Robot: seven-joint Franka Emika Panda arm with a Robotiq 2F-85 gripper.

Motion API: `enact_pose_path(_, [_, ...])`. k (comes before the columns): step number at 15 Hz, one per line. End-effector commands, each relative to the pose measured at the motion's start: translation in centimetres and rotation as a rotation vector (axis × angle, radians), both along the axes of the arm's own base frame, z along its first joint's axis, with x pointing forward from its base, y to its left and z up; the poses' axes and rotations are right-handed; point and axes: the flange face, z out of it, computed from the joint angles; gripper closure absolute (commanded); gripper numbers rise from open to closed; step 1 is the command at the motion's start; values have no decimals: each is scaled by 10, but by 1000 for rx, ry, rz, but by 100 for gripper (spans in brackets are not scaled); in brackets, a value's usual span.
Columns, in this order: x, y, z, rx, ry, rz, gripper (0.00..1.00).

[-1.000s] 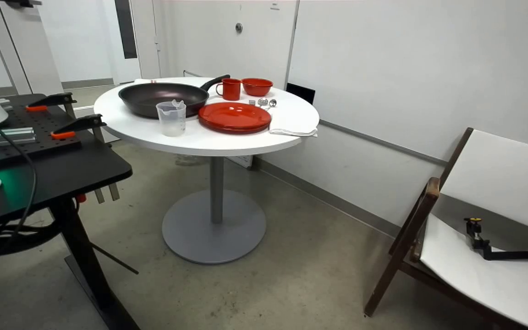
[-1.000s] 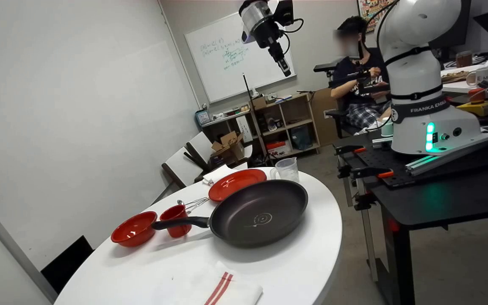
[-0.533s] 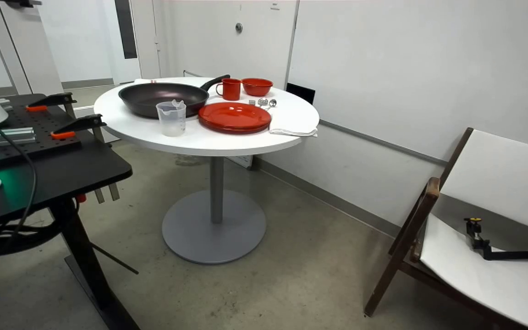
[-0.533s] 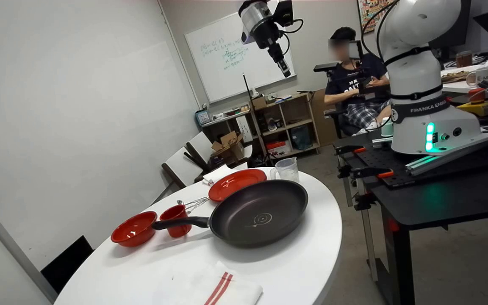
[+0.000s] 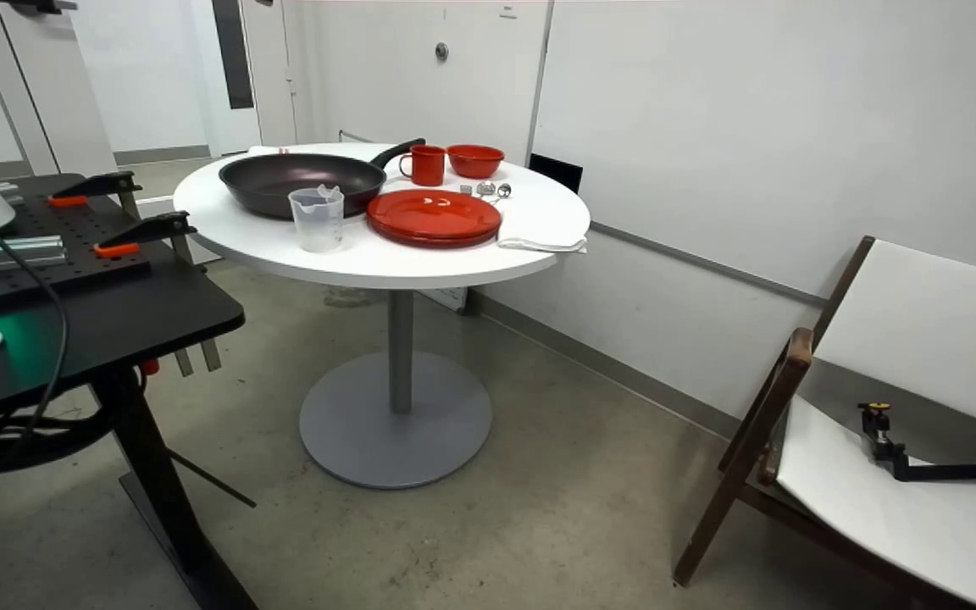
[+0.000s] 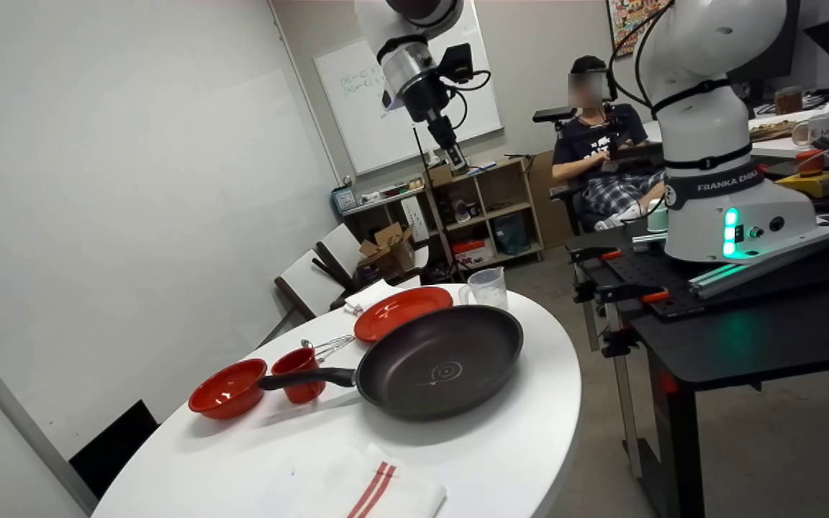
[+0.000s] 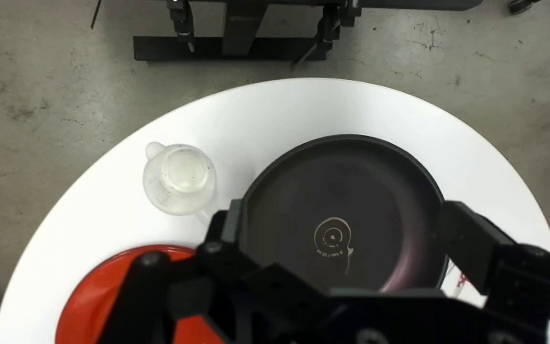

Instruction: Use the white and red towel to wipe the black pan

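The black pan lies on the white round table in both exterior views (image 5: 297, 174) (image 6: 422, 392) and fills the middle of the wrist view (image 7: 351, 191). The white towel with red stripes (image 6: 393, 496) lies flat at the table's near edge in an exterior view; it shows as a thin strip beyond the pan in another exterior view (image 5: 272, 151). A sliver of white and red cloth (image 7: 461, 284) shows beside the right finger. My gripper (image 7: 344, 222) is open and empty, its fingers wide apart. It hangs high above the table (image 6: 459, 162), touching nothing.
A clear measuring cup (image 6: 488, 288) and red plates (image 6: 394, 311) stand beside the pan. A red mug (image 6: 305, 392) and red bowl (image 6: 224, 392) stand near the pan handle (image 6: 314, 377). Whisks (image 6: 335, 347) and another white cloth (image 6: 371, 295) lie farther over.
The arm and gripper have moved down and to the left in an exterior view, lower over the scene. The objects on the table have not moved. The seated person has shifted.
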Motion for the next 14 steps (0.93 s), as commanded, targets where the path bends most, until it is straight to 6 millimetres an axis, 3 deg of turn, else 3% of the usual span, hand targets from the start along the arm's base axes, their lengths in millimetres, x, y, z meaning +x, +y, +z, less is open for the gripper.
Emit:
enact_pose_path(1, [45,60,-19,-22,-3,62,0])
enact_pose_path(6, [93,153,-41,-80,0,196,0])
enact_pose_path(8, [112,179,-47,-96,-1,218,0])
enact_pose_path(14, [170,226,-64,-97,2,169,0])
